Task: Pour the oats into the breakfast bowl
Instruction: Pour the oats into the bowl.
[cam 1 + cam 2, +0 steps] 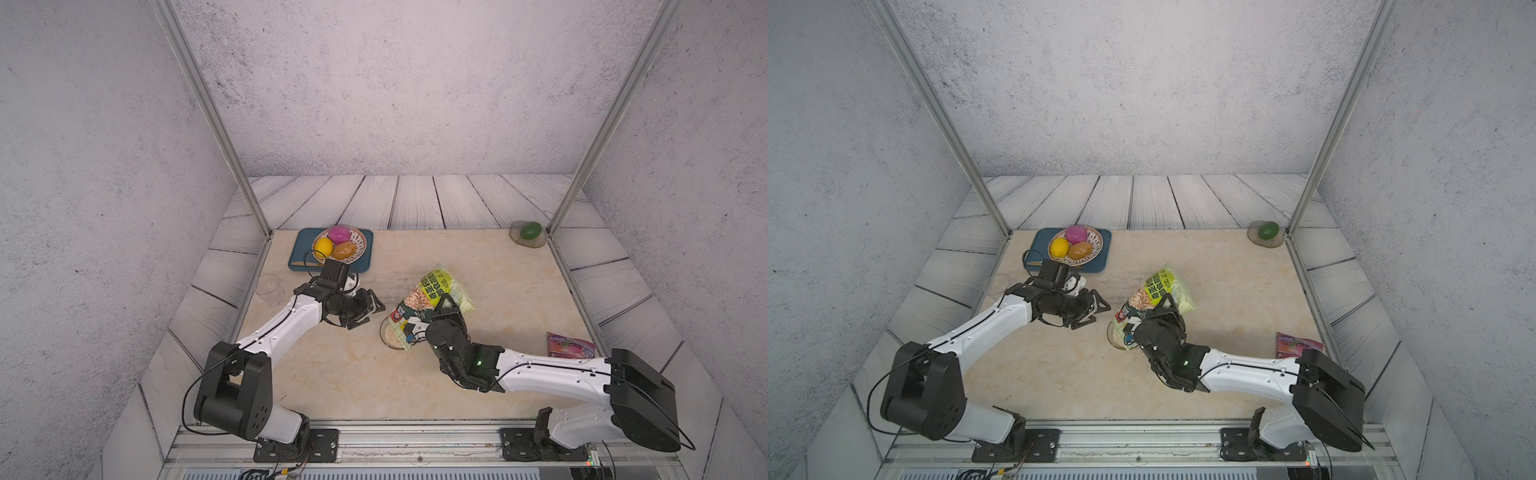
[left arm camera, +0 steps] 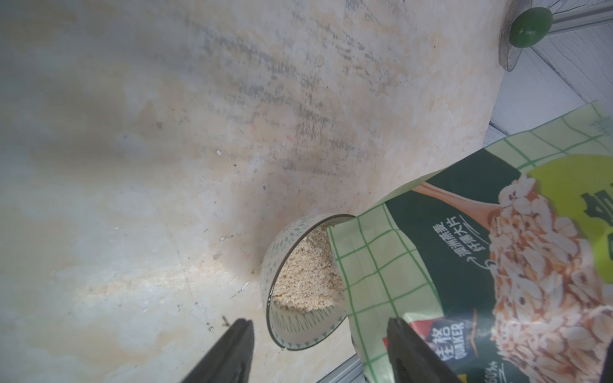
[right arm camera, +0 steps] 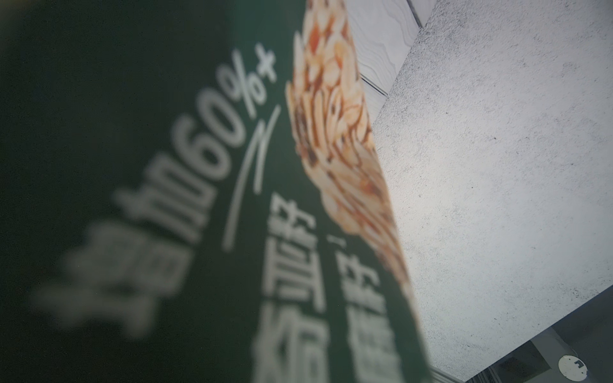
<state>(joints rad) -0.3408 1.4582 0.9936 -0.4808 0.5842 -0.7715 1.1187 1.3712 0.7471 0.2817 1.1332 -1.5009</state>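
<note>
My right gripper (image 1: 446,309) is shut on the lime-green oats pouch (image 1: 432,291), which is tipped with its open mouth down over the breakfast bowl (image 1: 388,334). Pale oats (image 2: 308,275) lie heaped inside the bowl (image 2: 298,328). The pouch (image 3: 166,199) fills the right wrist view and hides the jaws there. My left gripper (image 1: 365,309) hangs open just left of the bowl, touching neither bowl nor pouch. In the left wrist view its dark fingertips (image 2: 232,351) stand wide apart, with the bowl and the pouch's checked edge (image 2: 381,272) beyond them.
A blue tray (image 1: 303,245) at the back left holds a patterned dish (image 1: 360,239) with three coloured fruits. A clear glass (image 1: 270,289) stands at the left edge. A green fruit (image 1: 531,230) sits on a coaster at the back right. A purple candy bag (image 1: 569,345) lies at the right.
</note>
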